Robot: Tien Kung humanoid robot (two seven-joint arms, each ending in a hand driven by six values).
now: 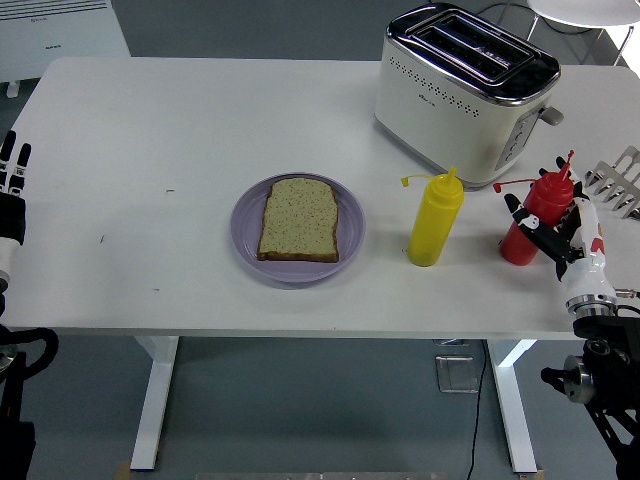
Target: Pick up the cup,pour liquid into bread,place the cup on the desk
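The right hand (553,232) sits at the table's four o'clock corner, fingers spread around the red bottle (535,218) without visibly clamping it; whether they touch it I cannot tell. No cup is in view, so this bottle seems to serve as one. The pick-up step looks to be in hand. At its nine o'clock stands a yellow bottle (435,221), and further that way the bread (299,219) lies on a purple plate (246,222). A toaster (466,93) stands at the red bottle's eleven o'clock. The left hand (11,192) rests at the table's nine o'clock edge. Next calls for closing firmly, then lifting clear of the yellow bottle.
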